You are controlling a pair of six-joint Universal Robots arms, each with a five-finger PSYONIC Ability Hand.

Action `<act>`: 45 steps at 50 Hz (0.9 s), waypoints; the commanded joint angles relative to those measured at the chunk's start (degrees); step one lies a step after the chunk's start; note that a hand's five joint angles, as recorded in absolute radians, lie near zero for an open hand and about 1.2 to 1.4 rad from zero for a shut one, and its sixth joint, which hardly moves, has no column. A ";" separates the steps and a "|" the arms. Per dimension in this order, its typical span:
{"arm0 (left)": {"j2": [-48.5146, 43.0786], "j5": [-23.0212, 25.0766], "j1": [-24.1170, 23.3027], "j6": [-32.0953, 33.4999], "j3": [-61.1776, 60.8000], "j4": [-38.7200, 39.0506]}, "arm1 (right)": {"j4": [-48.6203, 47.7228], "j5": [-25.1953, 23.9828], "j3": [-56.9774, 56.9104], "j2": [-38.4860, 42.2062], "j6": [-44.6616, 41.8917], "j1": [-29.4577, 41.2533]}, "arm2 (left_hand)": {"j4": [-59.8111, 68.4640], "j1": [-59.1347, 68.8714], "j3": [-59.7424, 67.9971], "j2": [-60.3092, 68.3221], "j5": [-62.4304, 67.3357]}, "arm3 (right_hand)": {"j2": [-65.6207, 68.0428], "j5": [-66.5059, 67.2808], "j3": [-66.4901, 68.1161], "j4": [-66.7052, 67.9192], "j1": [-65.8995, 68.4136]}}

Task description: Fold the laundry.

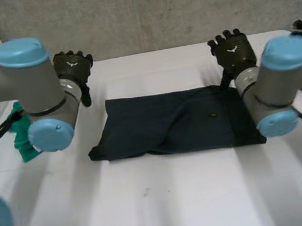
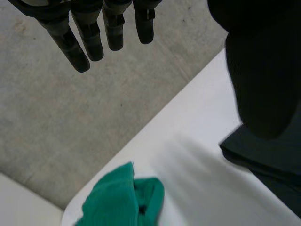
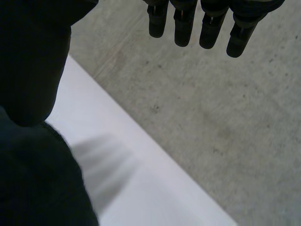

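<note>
Dark cloth lies flat on the white table; left hand at its ten o'clock, right hand at two, both spread empty, apparently poised to fold.

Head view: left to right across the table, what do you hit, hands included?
green cloth → left hand → dark navy cloth → right hand
</note>
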 commanded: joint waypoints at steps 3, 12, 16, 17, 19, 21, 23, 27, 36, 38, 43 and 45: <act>13.84 9.97 -2.62 -4.00 -26.61 -2.63 | 31.04 -4.38 8.56 -14.54 1.37 -3.94 | 15.45 16.10 14.94 15.03 14.07 | -2.09 -2.86 -2.06 -2.28 -3.04; 11.13 11.47 -3.67 -4.88 -31.90 -1.49 | 29.66 -6.83 22.97 -19.99 2.95 -7.55 | 23.52 24.17 23.01 23.10 22.13 | 6.15 5.38 6.18 5.95 5.20; 8.84 9.37 -3.15 -4.53 -30.84 2.20 | 23.78 -8.77 29.13 -21.48 2.60 -8.60 | 41.66 42.30 41.14 41.23 40.27 | 6.49 5.72 6.52 6.30 5.54; 8.23 8.40 -2.71 -4.27 -30.41 4.03 | 21.41 -9.12 30.96 -21.66 2.60 -8.87 | 51.86 52.51 51.35 51.44 50.47 | 6.49 5.72 6.52 6.30 5.54; 7.70 7.52 -2.18 -3.92 -30.14 6.06 | 19.29 -9.13 32.47 -21.75 2.51 -8.96 | 63.51 64.16 63.00 63.09 62.12 | 6.49 5.72 6.52 6.30 5.54; 6.99 6.55 -1.57 -3.04 -29.61 8.61 | 16.57 -9.04 34.40 -21.75 2.42 -8.87 | 68.60 69.24 68.08 68.18 67.21 | 6.49 5.72 6.52 6.30 5.54; 6.73 5.94 -1.13 -2.16 -29.26 9.94 | 14.81 -9.04 35.37 -21.49 2.33 -8.78 | 68.60 69.25 68.09 68.18 67.21 | 6.49 5.72 6.52 6.30 5.54; 6.81 4.09 -0.16 1.61 -29.61 10.91 | 11.03 -8.77 37.48 -21.05 2.33 -8.17 | 68.60 69.25 68.09 68.18 67.21 | 7.33 6.56 7.36 7.14 6.38; 10.58 5.84 -1.12 6.81 -33.82 11.00 | -0.30 -8.42 39.33 -18.68 1.72 -6.58 | 29.18 29.82 28.66 28.76 27.79 | 16.23 15.45 16.25 16.03 15.27; 11.64 5.76 -1.30 6.55 -34.27 11.17 | -1.80 -8.42 39.33 -18.06 1.11 -6.76 | 17.70 18.35 17.19 17.28 16.32 | 19.76 18.99 19.79 19.56 18.81; 15.68 4.79 -1.65 4.27 -35.23 11.17 | -5.15 -7.81 39.33 -16.65 -3.98 -8.16 | 8.92 9.57 8.41 8.50 7.53 | 67.82 67.05 67.85 67.62 66.87; 16.39 4.70 -1.74 3.56 -35.32 10.91 | -5.15 -6.84 39.51 -17.09 -5.57 -9.04 | 6.39 7.04 5.88 5.97 5.00 | 67.91 67.14 67.94 67.72 66.96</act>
